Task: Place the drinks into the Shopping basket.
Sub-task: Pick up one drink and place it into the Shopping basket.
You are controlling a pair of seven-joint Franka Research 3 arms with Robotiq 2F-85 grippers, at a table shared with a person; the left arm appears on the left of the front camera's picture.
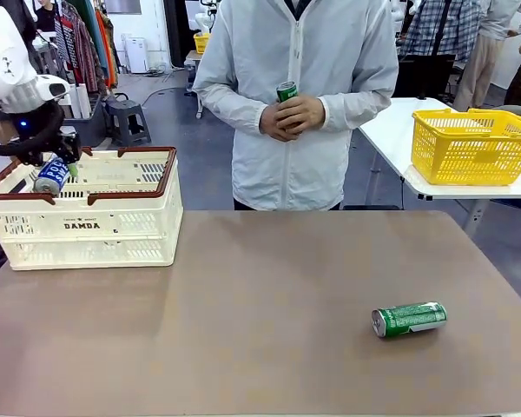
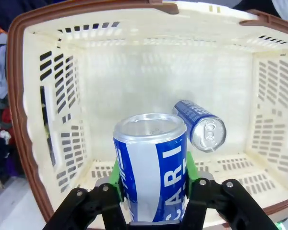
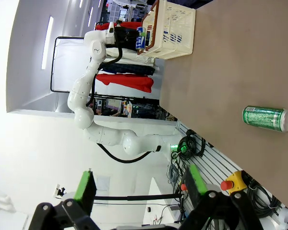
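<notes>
My left gripper [image 2: 152,184] is shut on a blue Pocari Sweat can [image 2: 151,165] and holds it over the open Shopping basket [image 2: 33,158]. From the front, that gripper [image 1: 56,169] hovers with the can [image 1: 50,176] at the left rim of the cream basket [image 1: 113,230]. Another blue can [image 2: 200,125] lies on its side on the basket floor. A green can [image 1: 408,319] lies on the table at the right, and also appears as the green can [image 3: 267,118] in the right wrist view. The person holds a second green can [image 1: 286,91] in both hands. My right gripper [image 3: 140,184] is open, away from the table.
A yellow mesh basket [image 1: 473,145] stands on a white side table [image 1: 391,130] at the back right. The person [image 1: 300,104] stands at the far edge of the brown table [image 1: 243,321]. A red emergency button [image 3: 231,182] sits below the table edge.
</notes>
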